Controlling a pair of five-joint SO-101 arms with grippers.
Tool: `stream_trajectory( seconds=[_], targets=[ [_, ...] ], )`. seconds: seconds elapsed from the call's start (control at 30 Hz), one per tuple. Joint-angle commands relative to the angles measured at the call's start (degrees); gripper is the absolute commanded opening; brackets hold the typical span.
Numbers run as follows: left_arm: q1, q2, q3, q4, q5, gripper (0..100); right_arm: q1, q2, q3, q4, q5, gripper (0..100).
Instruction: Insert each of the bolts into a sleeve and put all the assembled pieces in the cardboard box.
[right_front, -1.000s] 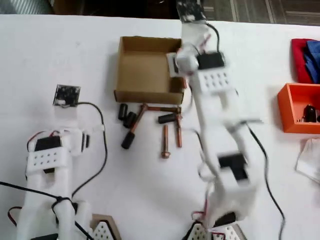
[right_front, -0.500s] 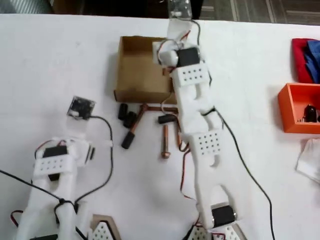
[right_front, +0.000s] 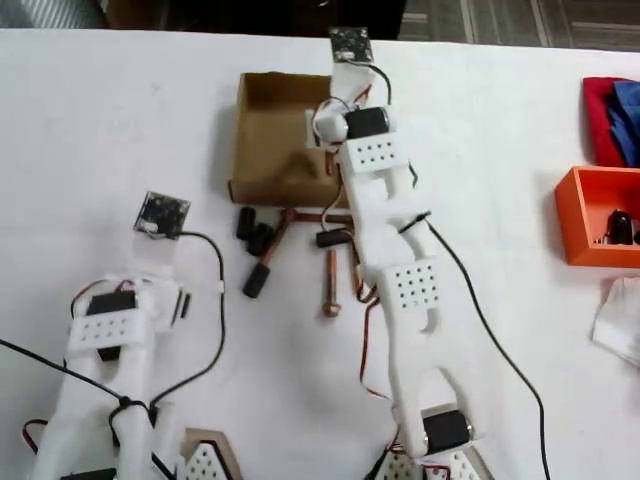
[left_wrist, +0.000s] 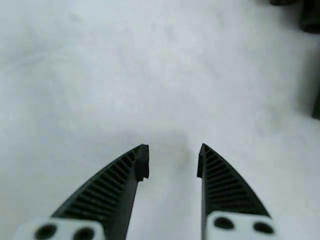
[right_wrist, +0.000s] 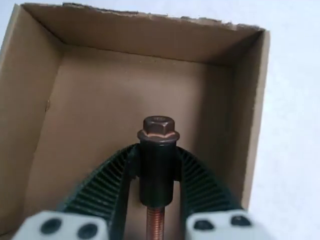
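My right gripper (right_wrist: 156, 162) is shut on a black sleeve (right_wrist: 157, 165) with a copper bolt (right_wrist: 158, 129) through it, held just above the floor of the open cardboard box (right_wrist: 50, 75). In the high view the right arm (right_front: 375, 160) stretches from the near edge to the right side of the box (right_front: 265, 140). Loose copper bolts (right_front: 330, 283) and black sleeves (right_front: 252, 230) lie on the white table in front of the box; one bolt carries a sleeve (right_front: 256, 281). My left gripper (left_wrist: 172, 161) is open over bare table, left of the pile, holding nothing.
An orange bin (right_front: 590, 215) stands at the right edge with a red and blue cloth (right_front: 612, 115) behind it and a white item (right_front: 620, 320) in front. Two black sleeves (left_wrist: 310, 20) show at the corner of the left wrist view.
The right arm has swung left and straightened out, bringing the sleeved bolt over the box. The left arm shifted slightly towards the pile, then stayed still.
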Motion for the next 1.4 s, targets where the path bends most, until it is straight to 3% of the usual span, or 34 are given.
stream_trajectory(
  seconds=[0.0, 0.8, 1.0, 1.37],
  targets=[
    [0.7, -1.3, -0.1, -0.6, 0.6, 18, 0.4, -0.7, -0.5, -1.6, 0.7, 2.0],
    [0.8, -1.3, -0.1, -0.6, 0.6, 18, 0.6, 3.6, 0.4, -1.5, 0.7, 2.2],
    [0.9, -1.3, -0.1, -0.6, 0.6, 18, 0.4, 3.6, 0.3, -1.5, 0.7, 13.1],
    [0.9, -1.3, -0.1, -0.6, 0.6, 18, 0.2, 2.0, -5.1, 0.7, 0.7, 8.0]
  ],
)
